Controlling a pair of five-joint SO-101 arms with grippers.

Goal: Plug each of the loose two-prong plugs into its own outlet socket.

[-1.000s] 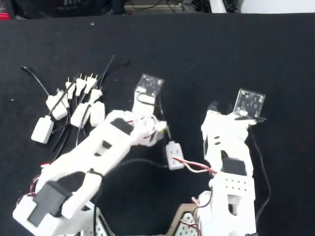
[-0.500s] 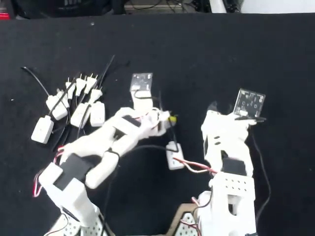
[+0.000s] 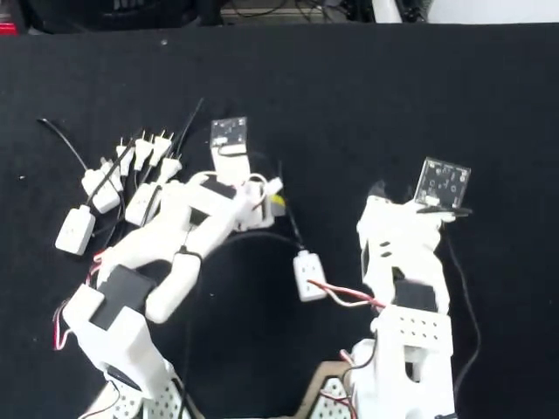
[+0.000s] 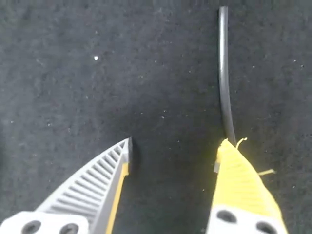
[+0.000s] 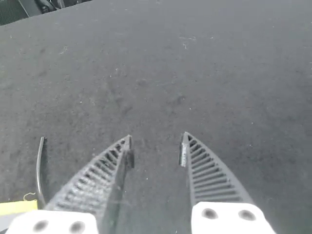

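Observation:
Several white two-prong plugs (image 3: 148, 155) and white outlet sockets (image 3: 96, 196) with black cords lie bunched at the table's left. One more white socket (image 3: 307, 276) lies alone in the middle, its black cord (image 3: 288, 218) running toward the back. My left gripper (image 3: 272, 195) rests on the cloth behind that socket, beside the cord. In the left wrist view the left gripper (image 4: 175, 146) is open with nothing between its fingers, and the cord (image 4: 223, 73) runs past its yellow-taped finger (image 4: 239, 180). My right gripper (image 5: 156, 146) stands open over bare cloth, at the right (image 3: 381, 190) in the high view.
A black cloth (image 3: 367, 96) covers the table. The back and the far right are bare cloth. Red and white wires (image 3: 345, 297) trail from the right arm toward the lone socket. A black cord end (image 5: 39, 170) lies beside the right gripper.
The left arm has swung left and toward the back, away from the lone middle socket. The right arm has not moved.

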